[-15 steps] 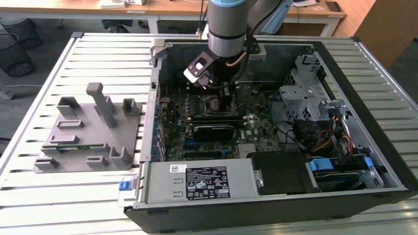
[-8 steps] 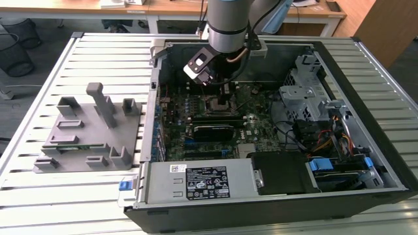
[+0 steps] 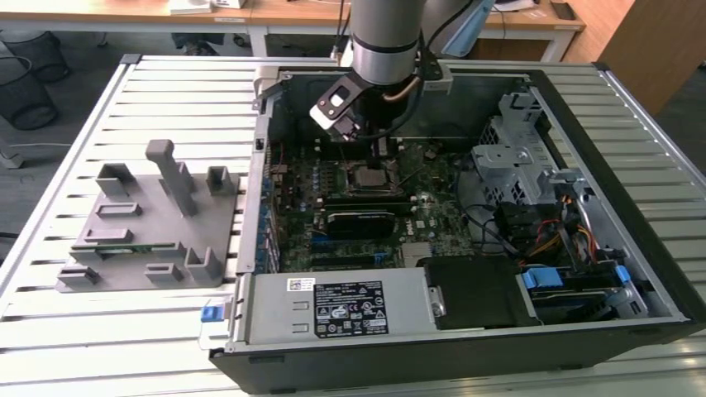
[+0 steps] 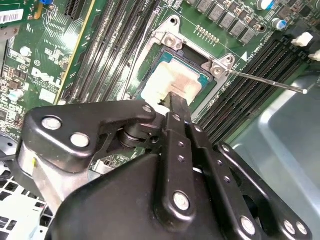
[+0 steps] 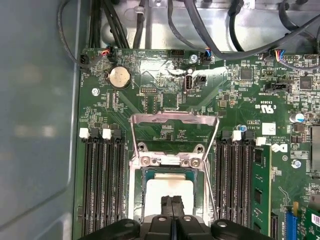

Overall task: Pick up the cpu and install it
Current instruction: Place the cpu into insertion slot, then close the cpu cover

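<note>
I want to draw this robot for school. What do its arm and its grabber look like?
The arm is a round silver-grey tube with a darker ring near its end. A black cable loops beside it. The gripper is glossy black: chunky linked bars joined by round silver bolts, narrowing to two thin, flat black jaws.

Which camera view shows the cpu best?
The second wrist view: the cpu lies in the socket with most of its silvery top showing, the gripper covering one edge. In the first wrist view, the gripper hides part of it. In the exterior view, the socket is seen, but the cpu is small.
</note>
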`<state>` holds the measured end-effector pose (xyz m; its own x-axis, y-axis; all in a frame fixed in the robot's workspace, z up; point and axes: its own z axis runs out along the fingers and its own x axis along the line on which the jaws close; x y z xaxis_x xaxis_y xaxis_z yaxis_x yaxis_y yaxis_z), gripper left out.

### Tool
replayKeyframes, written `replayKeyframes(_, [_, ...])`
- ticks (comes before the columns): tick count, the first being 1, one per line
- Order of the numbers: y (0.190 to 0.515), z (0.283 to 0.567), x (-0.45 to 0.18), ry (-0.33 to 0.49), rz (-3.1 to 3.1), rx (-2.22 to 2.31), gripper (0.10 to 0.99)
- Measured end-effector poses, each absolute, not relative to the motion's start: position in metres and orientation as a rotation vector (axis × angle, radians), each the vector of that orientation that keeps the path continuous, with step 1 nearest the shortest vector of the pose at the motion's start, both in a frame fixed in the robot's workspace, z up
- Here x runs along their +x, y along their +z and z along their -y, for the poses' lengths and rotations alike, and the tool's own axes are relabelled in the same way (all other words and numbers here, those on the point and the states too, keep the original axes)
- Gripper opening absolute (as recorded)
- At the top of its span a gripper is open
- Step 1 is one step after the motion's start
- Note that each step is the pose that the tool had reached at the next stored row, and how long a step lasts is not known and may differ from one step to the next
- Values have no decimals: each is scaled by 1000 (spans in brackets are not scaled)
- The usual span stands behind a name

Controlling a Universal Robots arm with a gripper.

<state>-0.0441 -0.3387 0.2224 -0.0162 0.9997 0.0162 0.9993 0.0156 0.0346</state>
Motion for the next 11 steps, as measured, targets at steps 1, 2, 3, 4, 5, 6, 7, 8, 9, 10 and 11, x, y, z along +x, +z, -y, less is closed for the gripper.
replayKeyframes(1, [223,339,-44,56,-2230,2194,106])
replayKeyframes(2, [224,339,-44,56,-2230,2194,106])
replayKeyframes(3, [225,339,-44,56,-2230,2195,106])
replayKeyframes(4, [226,339,-44,56,-2230,2195,106])
replayKeyframes(5, [226,339,-44,56,-2230,2195,106])
replayKeyframes(6, [226,339,-44,56,-2230,2195,106])
replayKeyframes(7, [227,339,-44,56,-2230,2195,106])
replayKeyframes(8, [227,339,-44,56,-2230,2195,106])
replayKeyframes(9, [228,339,-44,56,-2230,2195,106])
replayKeyframes(10, [228,339,-44,56,-2230,2195,106])
replayKeyframes(11, [229,339,-44,56,-2230,2195,106])
